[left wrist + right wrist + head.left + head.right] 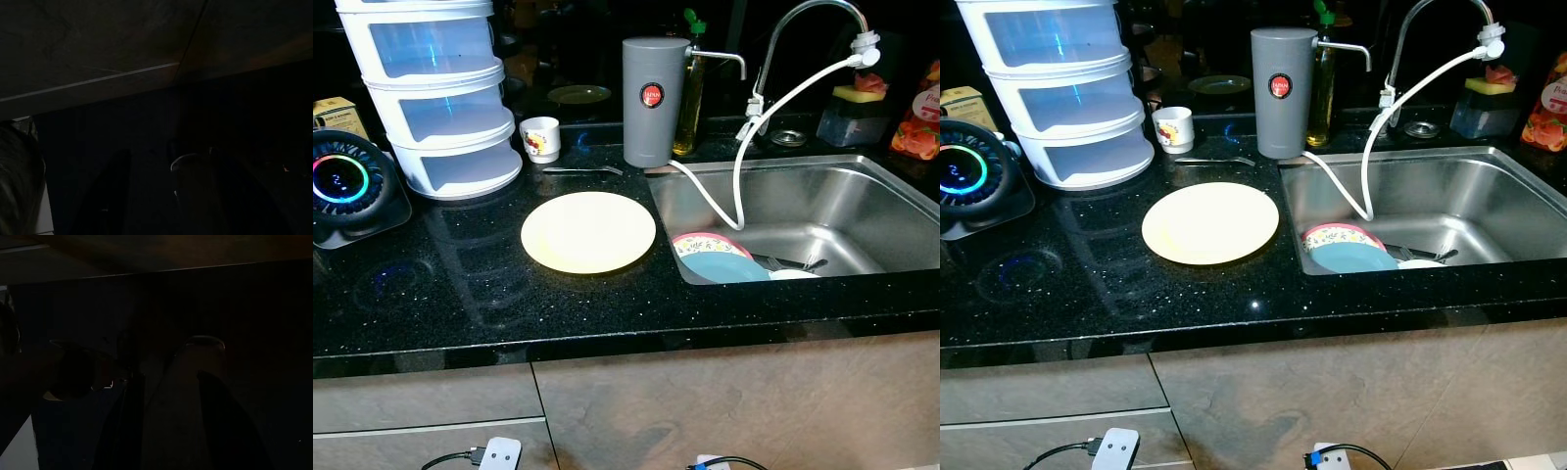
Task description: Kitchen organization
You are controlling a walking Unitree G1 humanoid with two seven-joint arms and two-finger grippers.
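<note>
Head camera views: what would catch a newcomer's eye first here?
Most striking is the pale yellow plate, lying bare on the black countertop just left of the steel sink. Next, the white tiered food cover stands at the back left beside a black device with a glowing ring. In the sink's near left corner lie a blue bowl and patterned dish, under a white hose.

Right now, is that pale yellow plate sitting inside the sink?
No, the yellow plate lies flat on the black countertop, beside the sink on its left.
</note>
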